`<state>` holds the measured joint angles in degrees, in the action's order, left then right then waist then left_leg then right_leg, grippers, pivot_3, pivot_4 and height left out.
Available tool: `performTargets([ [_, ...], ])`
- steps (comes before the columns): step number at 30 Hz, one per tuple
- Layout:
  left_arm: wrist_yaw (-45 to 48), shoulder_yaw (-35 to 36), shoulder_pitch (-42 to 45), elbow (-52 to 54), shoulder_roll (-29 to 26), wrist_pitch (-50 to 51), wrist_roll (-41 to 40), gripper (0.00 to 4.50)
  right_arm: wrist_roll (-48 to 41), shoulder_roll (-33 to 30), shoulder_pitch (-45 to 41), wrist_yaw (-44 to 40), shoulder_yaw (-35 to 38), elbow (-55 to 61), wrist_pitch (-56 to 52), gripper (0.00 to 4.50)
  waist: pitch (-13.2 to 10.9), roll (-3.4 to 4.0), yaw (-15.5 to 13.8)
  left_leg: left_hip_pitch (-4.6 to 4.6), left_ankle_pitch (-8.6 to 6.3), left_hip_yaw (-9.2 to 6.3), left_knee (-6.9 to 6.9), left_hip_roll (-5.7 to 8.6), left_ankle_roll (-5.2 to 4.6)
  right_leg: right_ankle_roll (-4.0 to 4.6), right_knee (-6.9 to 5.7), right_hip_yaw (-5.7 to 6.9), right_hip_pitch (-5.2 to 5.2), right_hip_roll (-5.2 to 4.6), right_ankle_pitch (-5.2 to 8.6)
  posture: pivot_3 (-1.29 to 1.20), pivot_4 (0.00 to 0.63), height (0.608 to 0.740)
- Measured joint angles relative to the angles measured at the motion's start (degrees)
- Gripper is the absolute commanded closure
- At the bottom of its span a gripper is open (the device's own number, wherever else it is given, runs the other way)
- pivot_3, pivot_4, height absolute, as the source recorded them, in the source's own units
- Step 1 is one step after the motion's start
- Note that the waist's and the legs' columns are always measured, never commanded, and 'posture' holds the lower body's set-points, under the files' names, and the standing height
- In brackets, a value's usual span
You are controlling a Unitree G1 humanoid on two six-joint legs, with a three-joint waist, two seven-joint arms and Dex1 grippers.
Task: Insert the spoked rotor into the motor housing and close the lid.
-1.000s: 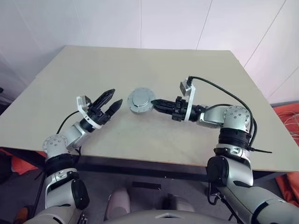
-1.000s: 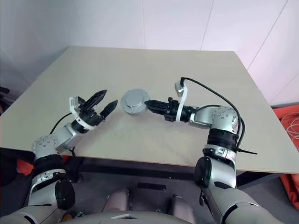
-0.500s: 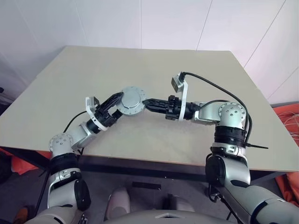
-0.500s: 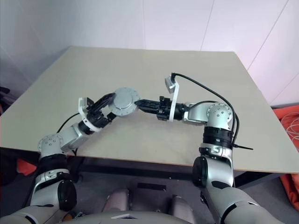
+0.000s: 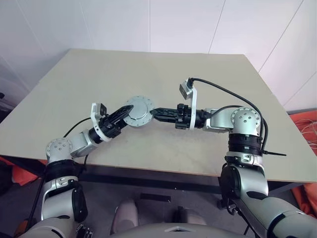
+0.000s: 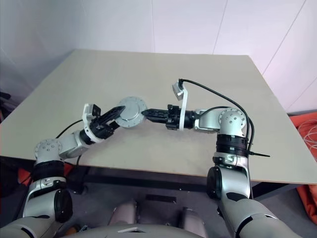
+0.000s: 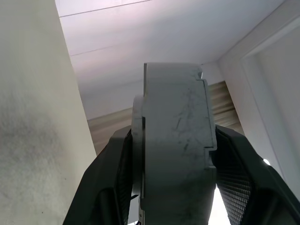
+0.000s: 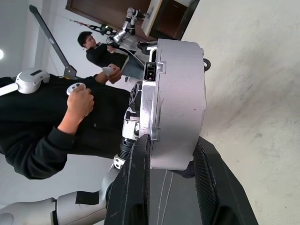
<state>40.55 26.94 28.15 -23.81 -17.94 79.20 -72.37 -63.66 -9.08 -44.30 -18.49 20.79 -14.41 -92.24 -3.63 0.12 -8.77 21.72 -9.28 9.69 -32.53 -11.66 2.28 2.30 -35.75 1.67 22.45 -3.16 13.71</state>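
The motor housing (image 5: 139, 111), a short round silver drum with bolt tabs round its rim, hangs roughly flat above the table between both arms. My right gripper (image 5: 153, 112) comes in from the right and is shut on the drum's right edge; the right wrist view has the housing (image 8: 179, 112) clamped between the fingers (image 8: 135, 187). From the left, my left gripper (image 5: 126, 115) is shut on the opposite edge, and in the left wrist view the housing (image 7: 174, 140) sits tight between the ridged pads (image 7: 234, 176). The spoked rotor and the lid are out of view.
The beige table (image 5: 198, 74) spreads wide beneath and behind the arms, its front edge close below them. Orange material (image 5: 304, 124) lies on the floor past the right edge. A person in black (image 8: 70, 122) holding controllers stands in the background of the right wrist view.
The right gripper carried the housing a little leftward. The left gripper came in from the left, wide open a second ago, and has closed onto the housing's left edge.
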Motion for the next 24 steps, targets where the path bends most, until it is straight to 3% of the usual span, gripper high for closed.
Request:
performTargets([
  [8,1.3,-0.2,0.1,0.0,-0.1,-0.6,0.8,2.46,0.5,0.8,0.0,-0.4,0.0,0.0,1.6,3.44,0.0,0.0,0.0,-0.02,0.0,-0.03,-0.08,0.0,0.0,-0.05,0.0,0.0,-0.06,0.0,-0.03,0.0,0.0,0.74],
  [18,2.5,-1.8,0.1,-0.1,-0.2,-0.1,2.1,2.46,-1.1,1.8,0.0,-0.5,2.1,1.1,1.8,0.04,0.0,0.0,0.0,-0.01,0.0,-0.05,-0.13,0.02,0.0,-0.08,-0.01,0.0,-0.1,-0.02,-0.05,0.0,0.0,0.74],
  [24,3.2,-1.9,0.5,-0.1,-0.5,-0.5,2.4,2.46,-1.8,1.2,0.0,-0.8,2.6,1.7,0.3,0.0,0.0,0.0,0.0,-0.03,0.0,-0.06,-0.15,0.02,0.0,-0.09,-0.02,0.0,-0.12,-0.02,-0.06,0.0,0.0,0.74],
])
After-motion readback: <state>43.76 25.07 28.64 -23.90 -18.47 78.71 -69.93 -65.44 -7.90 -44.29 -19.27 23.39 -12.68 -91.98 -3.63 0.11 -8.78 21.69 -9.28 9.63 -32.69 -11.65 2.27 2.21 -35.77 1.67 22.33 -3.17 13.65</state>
